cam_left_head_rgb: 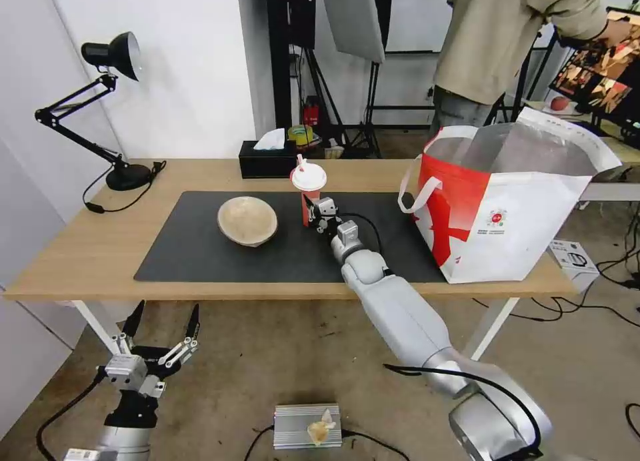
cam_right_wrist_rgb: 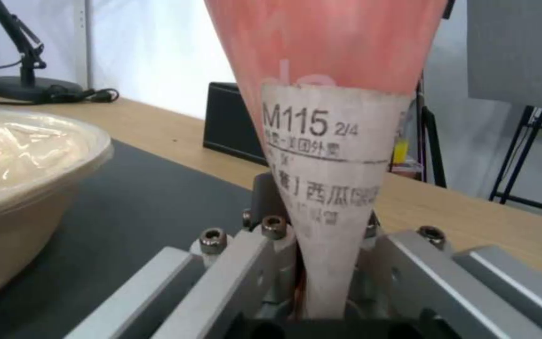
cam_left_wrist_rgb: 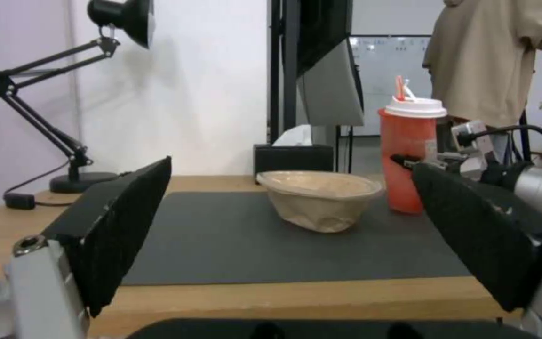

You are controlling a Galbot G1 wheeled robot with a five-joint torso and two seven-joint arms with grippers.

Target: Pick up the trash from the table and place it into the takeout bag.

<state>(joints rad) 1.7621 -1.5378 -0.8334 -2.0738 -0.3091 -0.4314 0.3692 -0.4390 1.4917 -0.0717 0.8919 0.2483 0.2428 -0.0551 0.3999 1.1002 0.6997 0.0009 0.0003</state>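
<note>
Right gripper (cam_left_head_rgb: pixel 319 214) clamped, arm stretched forward; left gripper (cam_left_head_rgb: pixel 163 321) low, fingers spread, pointing up.

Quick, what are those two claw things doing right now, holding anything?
Left gripper: jaws open, holding nothing, parked low in front of the table.
Right gripper: jaws closed on the red cup, which stands on the dark mat.

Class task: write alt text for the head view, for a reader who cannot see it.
The right gripper is closed on the red cup on the table's dark mat, between a beige bowl and the open takeout bag. The left gripper hangs open below the table edge.
</note>
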